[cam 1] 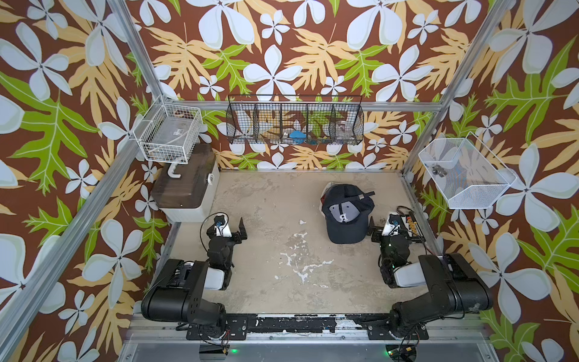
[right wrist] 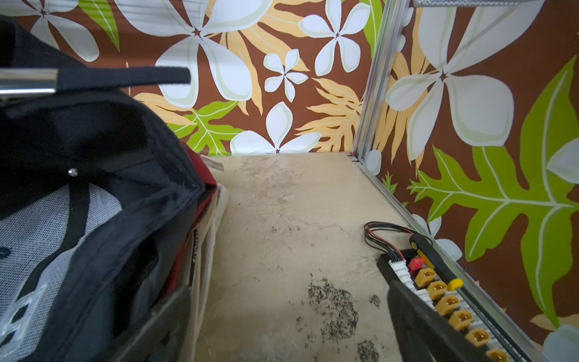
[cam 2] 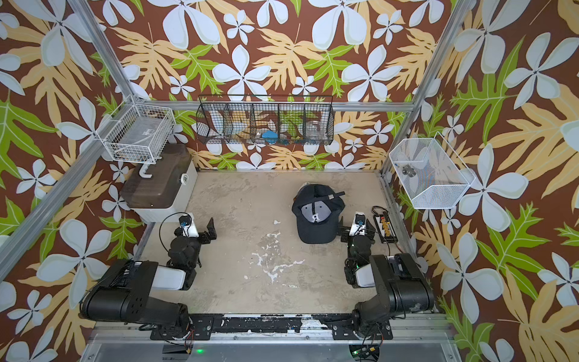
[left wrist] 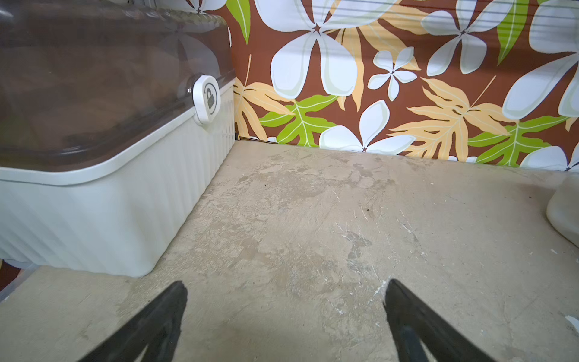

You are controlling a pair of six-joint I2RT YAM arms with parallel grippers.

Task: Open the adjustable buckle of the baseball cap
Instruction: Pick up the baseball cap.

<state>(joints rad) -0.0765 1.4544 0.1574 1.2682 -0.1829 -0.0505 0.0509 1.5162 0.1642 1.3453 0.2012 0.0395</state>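
A navy baseball cap [cam 1: 346,216] [cam 2: 316,216] lies on the right of the table, brim toward me and pale inner lining showing. Its silver buckle [cam 1: 362,196] [cam 2: 331,196] sits at the far side, with the strap end sticking out to the right. In the right wrist view the cap [right wrist: 109,150] is close alongside, with the buckle [right wrist: 28,82] and strap [right wrist: 125,76] raised above it. My right gripper [cam 1: 391,219] [right wrist: 288,297] is open beside the cap's right edge, holding nothing. My left gripper [cam 1: 227,224] [left wrist: 285,288] is open over bare table, far left of the cap.
A white box with a brown lid [cam 1: 185,185] [left wrist: 94,194] stands at the back left. A connector board with wires [cam 1: 410,225] [right wrist: 438,291] lies by the right gripper's outer finger. Wire baskets [cam 1: 294,123] hang on the walls. Something red and white [right wrist: 194,175] lies under the cap.
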